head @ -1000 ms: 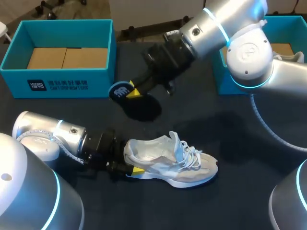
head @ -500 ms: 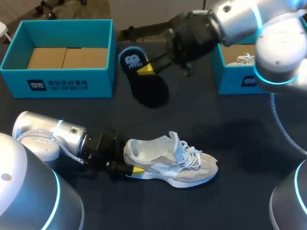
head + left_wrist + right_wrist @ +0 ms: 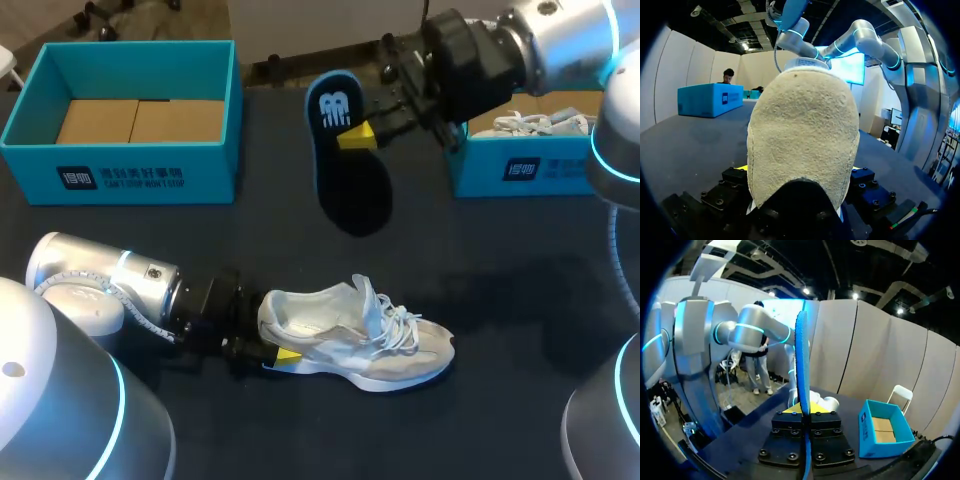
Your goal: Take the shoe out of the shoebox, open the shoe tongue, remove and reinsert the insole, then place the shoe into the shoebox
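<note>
A white and beige sneaker [image 3: 355, 335] lies on its sole on the dark table, toe pointing right. My left gripper [image 3: 275, 352] holds its heel from the left. In the left wrist view the suede heel [image 3: 802, 135] fills the space between the fingers, which press it from both sides. My right gripper [image 3: 358, 135] hangs above the table's back middle, shut on a dark blue insole [image 3: 345, 170] with a white logo at its heel end. Seen from the right wrist, the insole [image 3: 801, 355] stands edge-on, clamped between the fingers of the right gripper [image 3: 805, 412].
A teal shoebox [image 3: 120, 165] lined with brown cardboard stands at the back left. A second teal box [image 3: 520, 170] at the back right holds another white shoe [image 3: 530, 122], behind my right arm.
My right arm has carried the insole up and to the right, from near the left box to the back middle, turning it more upright. The left arm and the sneaker have not moved.
</note>
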You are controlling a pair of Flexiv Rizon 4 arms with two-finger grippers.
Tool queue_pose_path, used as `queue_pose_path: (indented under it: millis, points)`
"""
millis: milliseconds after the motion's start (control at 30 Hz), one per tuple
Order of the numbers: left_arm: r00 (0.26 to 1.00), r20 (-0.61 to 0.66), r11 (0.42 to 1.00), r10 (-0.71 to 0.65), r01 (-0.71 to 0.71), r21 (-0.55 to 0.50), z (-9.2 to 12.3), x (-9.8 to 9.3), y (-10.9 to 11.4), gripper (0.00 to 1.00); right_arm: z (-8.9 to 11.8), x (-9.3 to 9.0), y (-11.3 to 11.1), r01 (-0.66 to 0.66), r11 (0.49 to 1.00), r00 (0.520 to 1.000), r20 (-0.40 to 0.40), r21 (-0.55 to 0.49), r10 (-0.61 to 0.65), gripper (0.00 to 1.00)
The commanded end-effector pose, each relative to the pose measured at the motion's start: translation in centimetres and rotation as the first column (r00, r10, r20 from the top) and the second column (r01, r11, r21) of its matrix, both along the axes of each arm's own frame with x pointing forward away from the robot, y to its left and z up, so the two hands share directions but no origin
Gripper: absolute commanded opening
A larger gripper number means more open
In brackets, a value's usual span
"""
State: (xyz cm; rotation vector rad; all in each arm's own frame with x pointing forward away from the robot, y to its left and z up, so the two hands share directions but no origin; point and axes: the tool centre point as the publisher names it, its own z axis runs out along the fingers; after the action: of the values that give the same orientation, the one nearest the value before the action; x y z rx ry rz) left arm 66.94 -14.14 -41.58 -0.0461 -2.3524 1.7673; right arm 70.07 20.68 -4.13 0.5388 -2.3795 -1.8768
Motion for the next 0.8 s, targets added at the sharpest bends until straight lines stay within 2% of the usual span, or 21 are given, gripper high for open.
queue_pose_path:
  millis: [33, 100, 167, 267, 333, 800]
  points:
    - [1.0, 0.0, 1.0, 0.0, 0.0, -0.001, -0.2, 0.2, -0.1, 0.0, 1.3, 0.7, -1.1, 0.016, 0.991, 0.996, -0.087, 0.134, -0.004, 0.0]
    - [1.0, 0.0, 1.0, 0.0, 0.0, -0.001, -0.2, 0.2, -0.1, 0.0, 2.9, 0.1, -2.5, 0.07, 0.988, 0.986, -0.16, 0.141, -0.047, 0.0]
    - [1.0, 0.0, 1.0, 0.0, 0.0, -0.001, -0.2, 0.2, -0.1, 0.0, 4.0, -0.6, -3.3, 0.102, 0.988, 0.981, -0.174, 0.115, -0.081, 0.0]
    - [1.0, 0.0, 1.0, 0.0, 0.0, -0.001, -0.2, 0.2, -0.1, 0.0, 5.8, -2.5, -4.2, 0.131, 0.985, 0.956, -0.277, 0.111, -0.096, 0.0]
    - [1.0, 0.0, 1.0, 0.0, 0.0, -0.001, -0.2, 0.2, -0.1, 0.0, 7.2, -4.2, -4.7, 0.123, 0.991, 0.928, -0.361, 0.053, -0.096, 0.0]
    - [1.0, 0.0, 1.0, 0.0, 0.0, -0.001, -0.2, 0.2, -0.1, 0.0, 7.2, -4.2, -4.7, 0.123, 0.991, 0.928, -0.361, 0.053, -0.096, 0.0]
